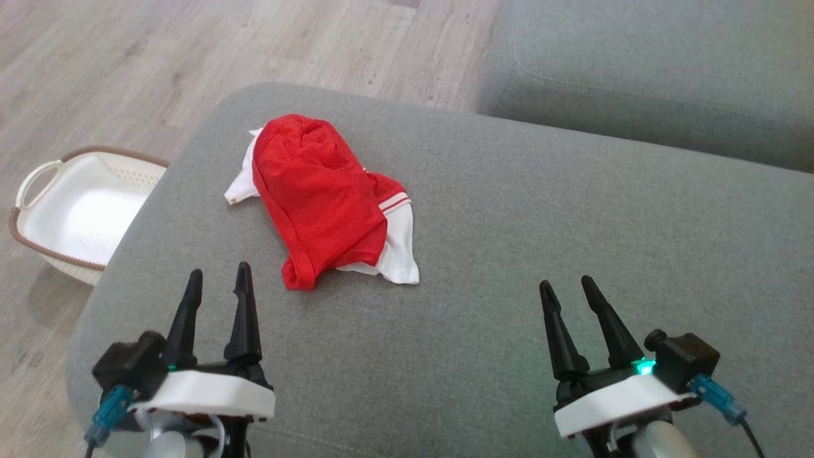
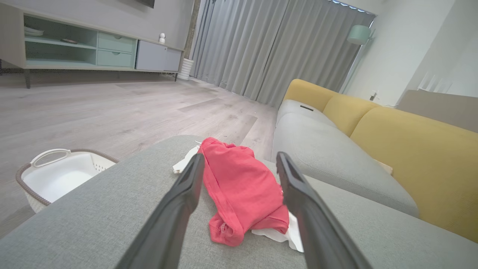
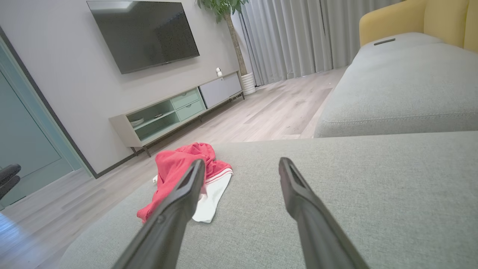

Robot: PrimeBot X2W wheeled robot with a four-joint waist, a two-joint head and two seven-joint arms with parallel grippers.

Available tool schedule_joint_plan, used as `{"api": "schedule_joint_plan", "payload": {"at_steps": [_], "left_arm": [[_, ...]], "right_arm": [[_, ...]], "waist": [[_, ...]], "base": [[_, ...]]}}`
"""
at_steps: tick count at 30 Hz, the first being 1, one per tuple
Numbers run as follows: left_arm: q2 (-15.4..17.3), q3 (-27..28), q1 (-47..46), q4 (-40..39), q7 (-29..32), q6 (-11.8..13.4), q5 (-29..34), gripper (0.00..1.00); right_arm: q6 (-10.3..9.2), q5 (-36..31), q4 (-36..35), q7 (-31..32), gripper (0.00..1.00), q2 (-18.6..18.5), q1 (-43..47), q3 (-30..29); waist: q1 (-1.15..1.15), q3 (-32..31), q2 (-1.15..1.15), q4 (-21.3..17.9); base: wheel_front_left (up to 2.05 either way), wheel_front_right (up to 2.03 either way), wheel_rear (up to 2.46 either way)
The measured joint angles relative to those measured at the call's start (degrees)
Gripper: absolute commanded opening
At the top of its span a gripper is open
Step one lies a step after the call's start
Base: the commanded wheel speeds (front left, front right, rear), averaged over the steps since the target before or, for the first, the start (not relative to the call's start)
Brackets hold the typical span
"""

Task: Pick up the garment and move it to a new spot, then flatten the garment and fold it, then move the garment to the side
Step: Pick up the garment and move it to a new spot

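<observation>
Garment (image 1: 324, 197) just beyond left fingers (image 1: 245, 312), apart

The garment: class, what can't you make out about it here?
- Head view: the garment is bunched; its own folds hide its shape.
- Left wrist view: fingers of the left gripper cover both its sides.
- Right wrist view: one finger of the right gripper crosses it.

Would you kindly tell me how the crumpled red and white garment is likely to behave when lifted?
The garment lies in soft bunched folds, so it will probably hang limp and unfurl. Its thin, mesh-like fabric suggests it is light. Its layers overlap loosely, so a pinch may catch one layer and trail the rest across the cushion.
</observation>
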Motion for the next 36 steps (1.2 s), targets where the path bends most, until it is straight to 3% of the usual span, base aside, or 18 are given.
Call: {"api": "schedule_joint_plan", "payload": {"at_steps": [7, 13, 18, 24, 36], "left_arm": [[0.0, 1.8, -2.0, 1.3, 0.0, -0.5, 0.1, 1.0], [0.3, 5.6, -10.8, 7.1, 0.0, -4.0, 2.1, 1.0], [3.3, 6.1, -21.1, 17.1, 2.0, -6.6, 1.5, 1.0], [7.9, 7.4, -32.2, 29.7, 9.2, -7.2, -1.0, 1.0], [11.1, 5.2, -43.7, 47.4, 13.4, -8.2, -3.3, 1.0]], "right_arm": [[0.0, -1.7, -0.1, 0.0, 1.0, 0.0, -0.4, -0.9], [0.0, -4.8, -1.4, 0.1, 1.0, 0.0, -4.3, -4.6], [0.0, -7.3, -3.1, 0.9, 1.0, 0.0, -6.9, -8.3], [0.0, -9.0, -5.6, 2.1, 1.0, 0.0, -8.7, -12.6], [0.0, -10.2, -8.0, 3.1, 1.0, -0.1, -10.3, -14.3]], "waist": [[0.0, 3.6, 0.0, -0.7], [0.0, 9.1, 0.0, -2.3], [0.0, 14.3, 0.0, -3.9], [0.01, 19.8, 0.0, -6.3], [0.01, 26.0, 0.0, -10.8]], "base": [[0.0, 0.0, 0.0], [0.0, 0.0, 0.0], [0.0, 0.0, 0.0], [0.0, 0.0, 0.0], [0.0, 0.0, 0.0]]}}
